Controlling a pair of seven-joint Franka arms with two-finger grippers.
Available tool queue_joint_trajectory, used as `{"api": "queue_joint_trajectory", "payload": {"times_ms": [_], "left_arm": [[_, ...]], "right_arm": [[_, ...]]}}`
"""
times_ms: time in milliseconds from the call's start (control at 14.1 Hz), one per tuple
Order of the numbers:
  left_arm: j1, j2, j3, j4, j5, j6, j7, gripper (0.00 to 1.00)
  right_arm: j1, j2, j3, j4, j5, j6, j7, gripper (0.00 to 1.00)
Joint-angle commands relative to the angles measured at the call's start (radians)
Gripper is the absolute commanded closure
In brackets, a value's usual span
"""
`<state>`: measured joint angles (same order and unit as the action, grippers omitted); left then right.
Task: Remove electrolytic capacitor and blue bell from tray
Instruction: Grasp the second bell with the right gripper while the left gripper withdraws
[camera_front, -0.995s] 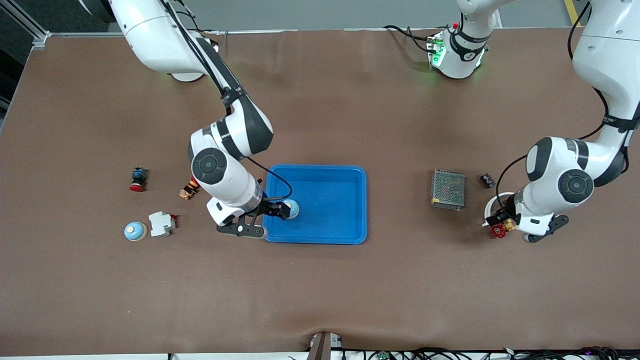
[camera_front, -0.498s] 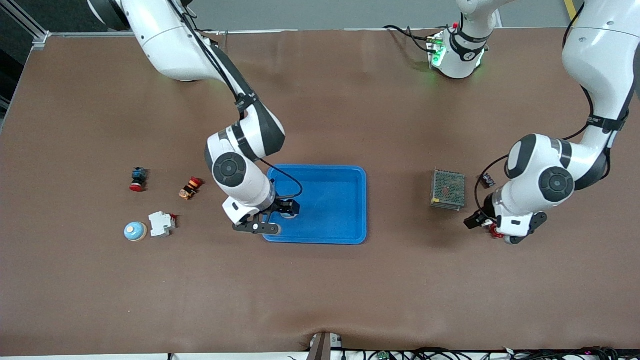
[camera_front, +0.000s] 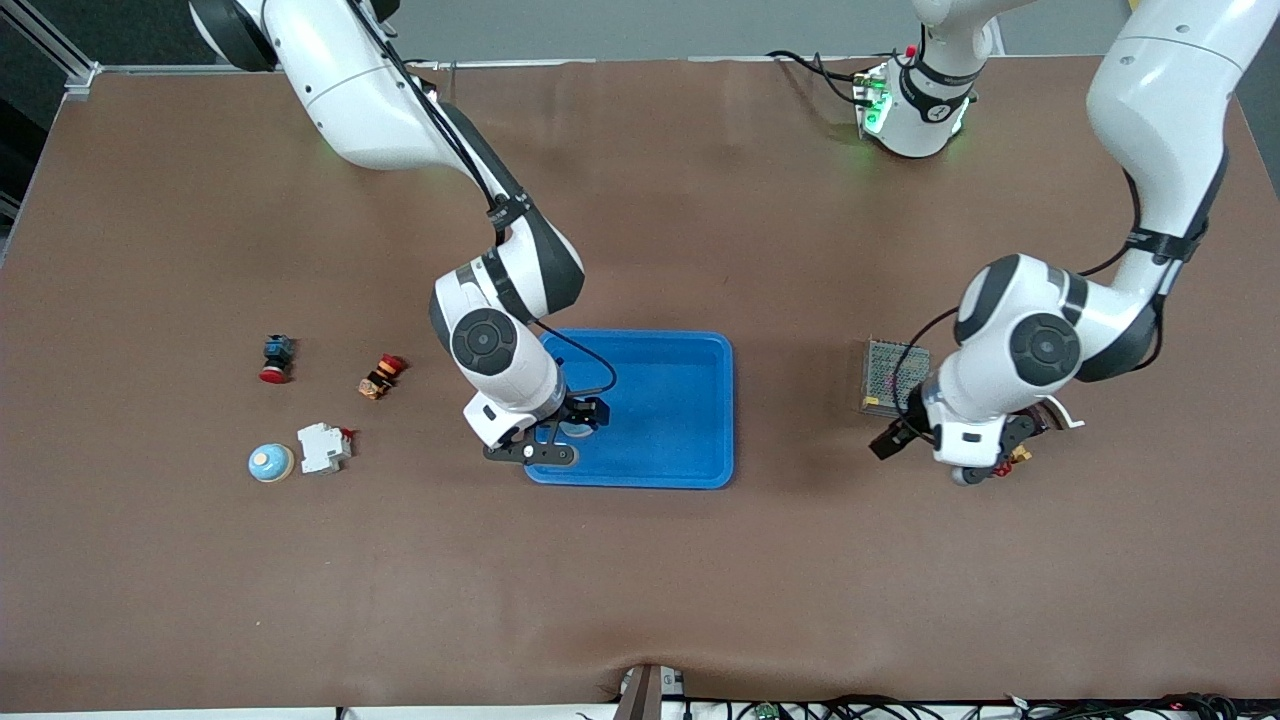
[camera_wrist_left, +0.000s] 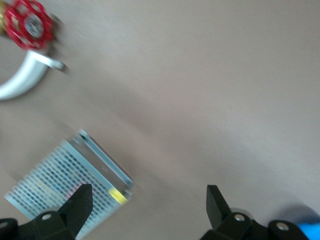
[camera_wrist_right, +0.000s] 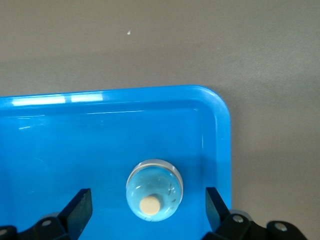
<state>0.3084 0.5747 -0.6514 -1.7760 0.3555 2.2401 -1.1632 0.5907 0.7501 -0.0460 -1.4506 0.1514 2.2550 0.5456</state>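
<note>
Brown desk (camera_front: 700, 200): right claw (camera_wrist_right: 145, 220), wide open and empty, hovers above the blue bell (camera_wrist_right: 154, 189) near the tray (camera_wrist_right: 220, 130) rim, which a finger might clip.

The right gripper (camera_front: 578, 428) has moved further over the bright blue plastic tray (camera_front: 690, 440); the left gripper (camera_front: 905, 435) has shifted toward the grey mesh metal box (camera_front: 893, 375)

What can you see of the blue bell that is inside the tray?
The blue bell is a small glossy pale blue dome on a grey rim, with a cream button on top. It stands upright on the floor of the tray, close to the corner nearest the front camera at the right arm's end. The open right gripper is still above it without touching.
</note>
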Motion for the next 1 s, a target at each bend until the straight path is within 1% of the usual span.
{"api": "queue_joint_trajectory", "payload": {"times_ms": [0, 426, 640, 924], "left_arm": [[-0.055, 0.019, 0.003, 0.053, -0.017, -0.022, -0.055, 0.0], [-0.078, 0.008, -0.001, 0.088, -0.047, -0.036, -0.059, 0.0], [-0.091, 0.007, -0.002, 0.142, -0.067, -0.083, -0.059, 0.0], [-0.091, 0.002, -0.017, 0.24, -0.075, -0.189, -0.05, 0.0]], "right_arm": [[0.012, 0.025, -0.011, 0.026, -0.035, -0.002, 0.017, 0.0], [0.029, 0.057, -0.009, 0.022, -0.038, 0.037, 0.017, 0.0], [0.038, 0.061, -0.011, 0.021, -0.038, 0.037, 0.017, 0.0], [0.035, 0.075, -0.011, 0.019, -0.061, 0.043, 0.017, 0.0]]}}
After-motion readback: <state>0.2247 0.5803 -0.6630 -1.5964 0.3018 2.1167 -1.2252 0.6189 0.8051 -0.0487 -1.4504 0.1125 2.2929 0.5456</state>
